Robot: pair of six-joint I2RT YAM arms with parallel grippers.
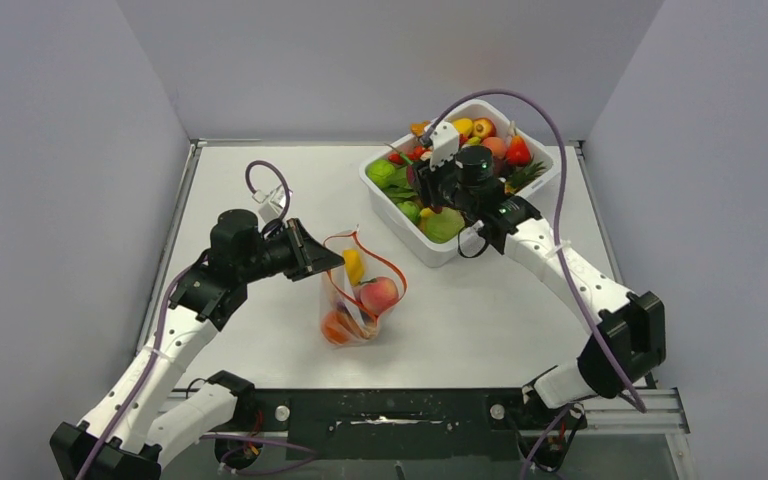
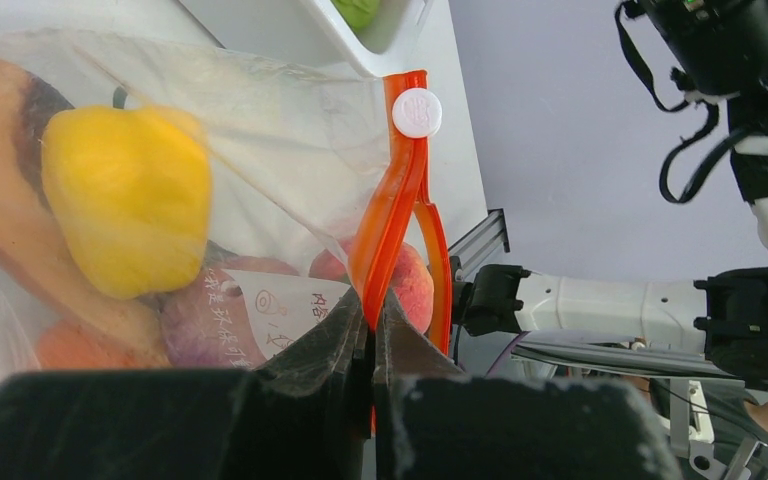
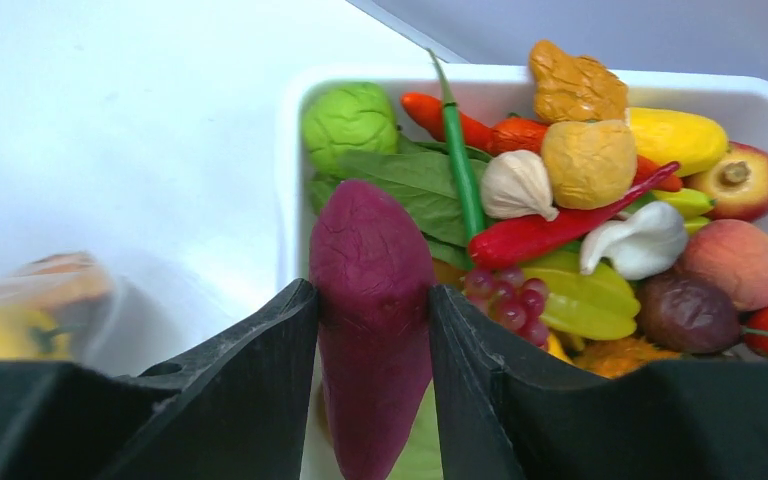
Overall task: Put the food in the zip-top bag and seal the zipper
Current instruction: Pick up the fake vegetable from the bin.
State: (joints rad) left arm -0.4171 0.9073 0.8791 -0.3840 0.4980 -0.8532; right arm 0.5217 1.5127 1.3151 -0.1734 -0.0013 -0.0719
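Note:
The clear zip-top bag stands open mid-table, its red-orange zipper looping round the mouth. Inside are a yellow pepper, a peach and an orange piece. My left gripper is shut on the zipper strip at the bag's left edge; the white slider sits farther along the strip. My right gripper is shut on a purple sweet potato, held over the near left part of the white tub. In the top view the right gripper hides the sweet potato.
The white tub at the back right holds several toy foods: green cabbage, red chili, garlic, grapes, peach. Grey walls close in the table on three sides. A black rail runs along the near edge.

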